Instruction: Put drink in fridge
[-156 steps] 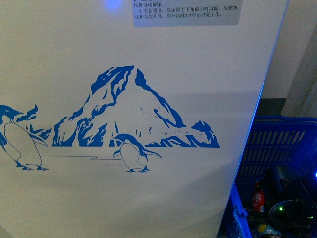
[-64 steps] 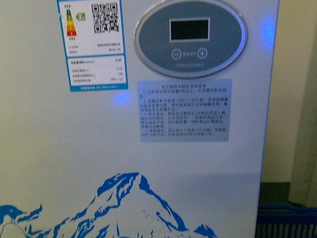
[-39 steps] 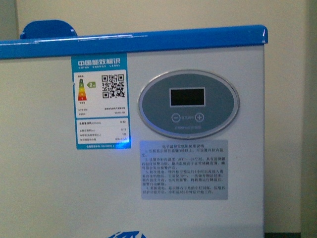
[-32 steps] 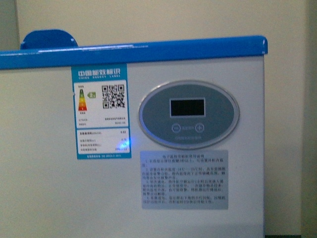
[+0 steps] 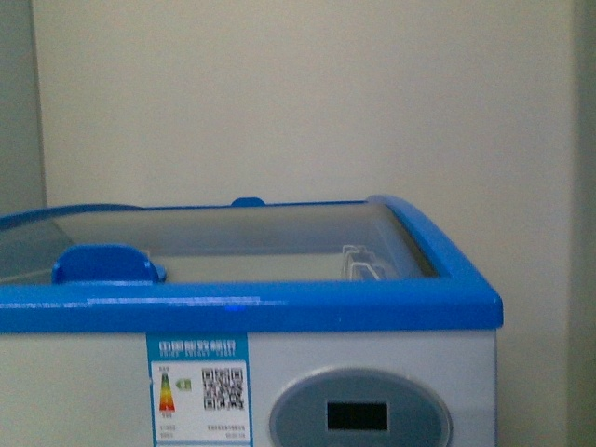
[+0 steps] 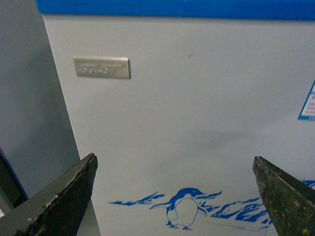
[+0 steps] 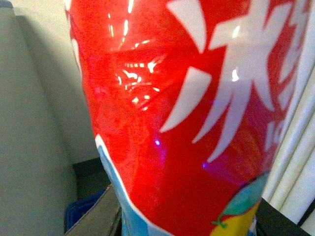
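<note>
- Rising from the oval grey control panel (image 5: 358,417), the front view now takes in the glass sliding lids (image 5: 233,233).
- Right gripper (image 7: 192,219) appears clenched on the red-labelled drink bottle (image 7: 187,113); left gripper (image 6: 173,158) is spread and empty.
- Carrying step is in hand; next, a lid likely needs sliding open.
- White, blue-rimmed chest fridge (image 5: 279,307): only a pale wire rack (image 5: 368,263) shows inside.

Front view: dim, flat indoor light, bluish cast, soft focus overall; thin glare streak along blue rim of fridge (image 5: 279,307).
Left wrist view: even grey light; left gripper (image 6: 174,160) fingers (image 6: 59,196) dark, blurred by closeness; faint shadow on fridge panel between them.
Right wrist view: drink (image 7: 187,123) too close, unsharp; white glare specks on red label.
</note>
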`<state>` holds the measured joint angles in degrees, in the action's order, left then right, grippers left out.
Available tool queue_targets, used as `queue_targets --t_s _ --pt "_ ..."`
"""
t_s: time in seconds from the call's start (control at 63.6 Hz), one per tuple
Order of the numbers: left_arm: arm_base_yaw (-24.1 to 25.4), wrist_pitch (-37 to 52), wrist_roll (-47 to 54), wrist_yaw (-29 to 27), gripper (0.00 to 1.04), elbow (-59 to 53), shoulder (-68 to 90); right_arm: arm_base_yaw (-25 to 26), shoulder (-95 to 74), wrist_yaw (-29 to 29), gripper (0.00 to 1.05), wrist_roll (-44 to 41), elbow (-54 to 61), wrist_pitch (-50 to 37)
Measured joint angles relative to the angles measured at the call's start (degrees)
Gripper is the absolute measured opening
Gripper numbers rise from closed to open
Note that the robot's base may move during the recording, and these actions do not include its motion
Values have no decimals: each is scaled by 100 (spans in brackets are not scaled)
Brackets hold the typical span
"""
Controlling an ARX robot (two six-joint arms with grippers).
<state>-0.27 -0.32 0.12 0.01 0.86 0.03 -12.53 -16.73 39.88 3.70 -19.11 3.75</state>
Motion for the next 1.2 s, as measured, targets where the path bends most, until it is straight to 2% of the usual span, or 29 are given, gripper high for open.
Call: queue_targets --t_s 0.802,0.834,0.881,0.96,1.085,1.133,1.196 --pt "2 0 0 -2 97 0 0 0 0 2 39 2 -11 0" --pt "74 -140 -232 256 97 44 90 0 0 2 39 0 -11 0" --pt "348 -264 -892 1025 97 234 667 2 0 15 39 2 -11 0" --pt "511 728 -1244 1856 97 433 1945 -4 0 -11 39 2 -11 0" --pt "516 2004 -605 2435 97 848 3383 -4 0 4 39 2 -9 0" --pt "494 2363 -151 2542 97 1036 3893 -4 0 4 39 0 -9 0" --pt "461 2752 990 2745 97 1351 4747 -4 0 0 39 0 -11 0"
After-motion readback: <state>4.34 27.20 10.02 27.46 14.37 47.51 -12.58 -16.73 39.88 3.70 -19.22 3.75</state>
